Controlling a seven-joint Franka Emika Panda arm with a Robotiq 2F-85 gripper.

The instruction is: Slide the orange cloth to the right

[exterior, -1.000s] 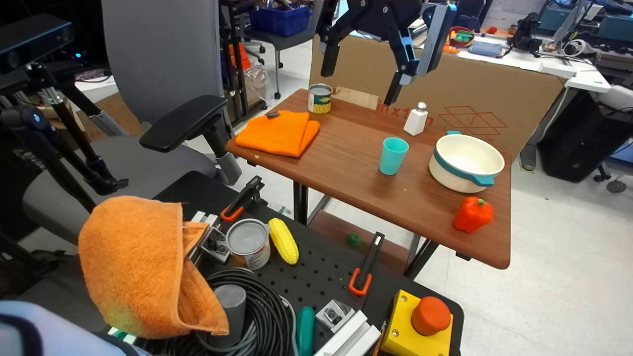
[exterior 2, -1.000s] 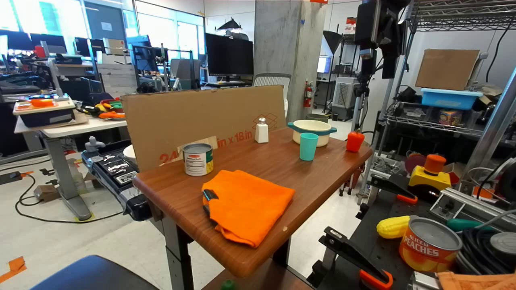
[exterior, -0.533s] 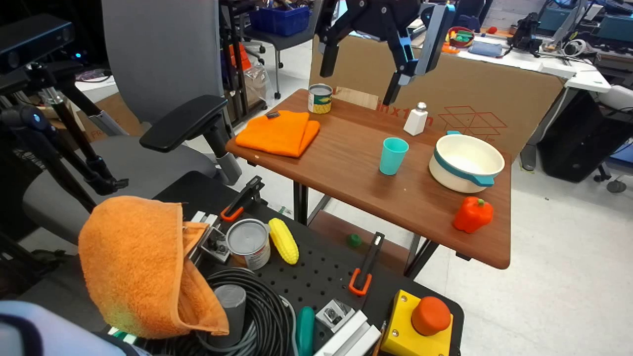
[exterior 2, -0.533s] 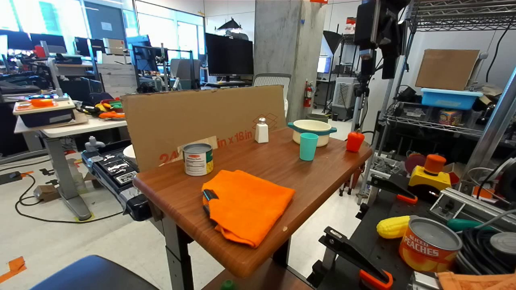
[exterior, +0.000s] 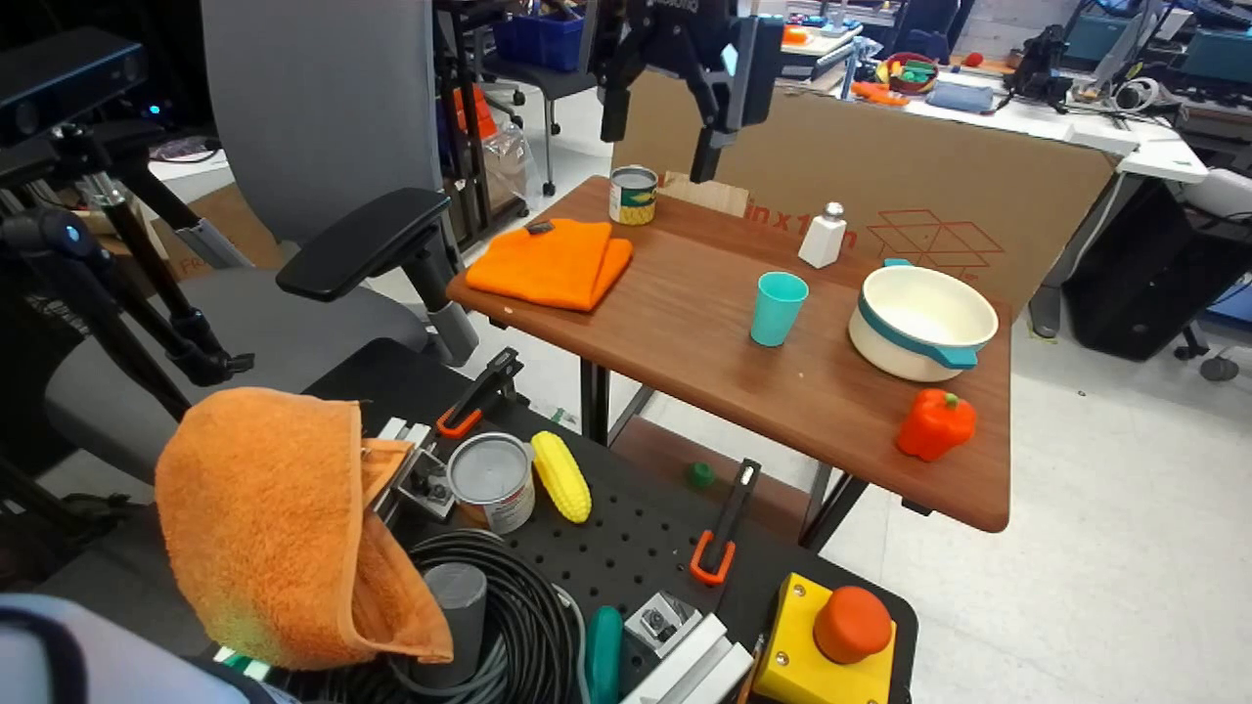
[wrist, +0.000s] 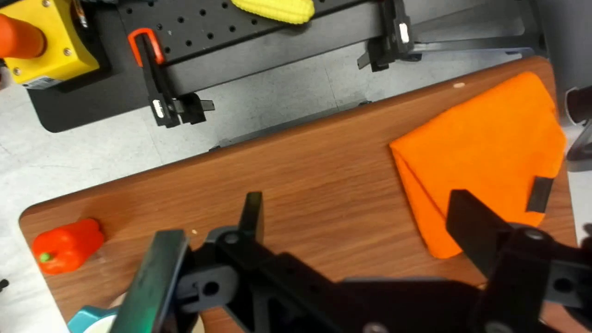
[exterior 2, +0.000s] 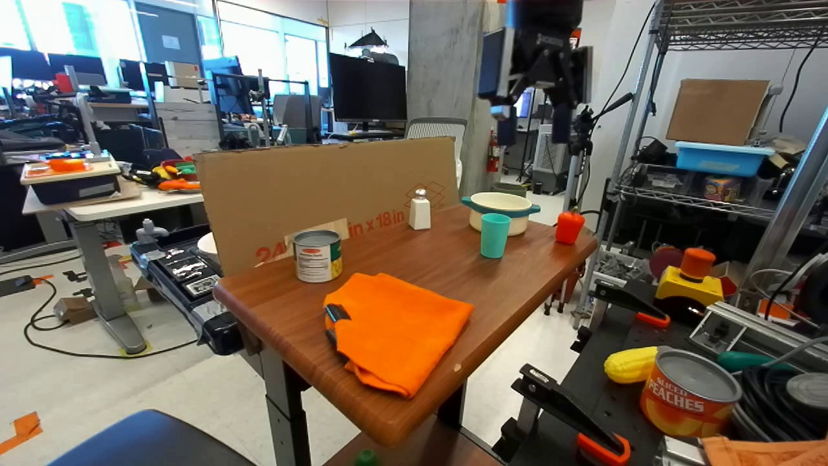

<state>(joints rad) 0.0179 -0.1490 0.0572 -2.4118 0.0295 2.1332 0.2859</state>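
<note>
While the orange cloth lies unmoved at one end of the table, the gripper, fingers apart and empty, has shifted toward it, still high, so approach, not sliding, seems under way.

In an exterior view, the folded orange cloth is lying on the left end of the brown rectangular table, before the cylindrical metal can; the tapered turquoise cup is standing left of the round cream pot, the red bell pepper before that pot
</note>
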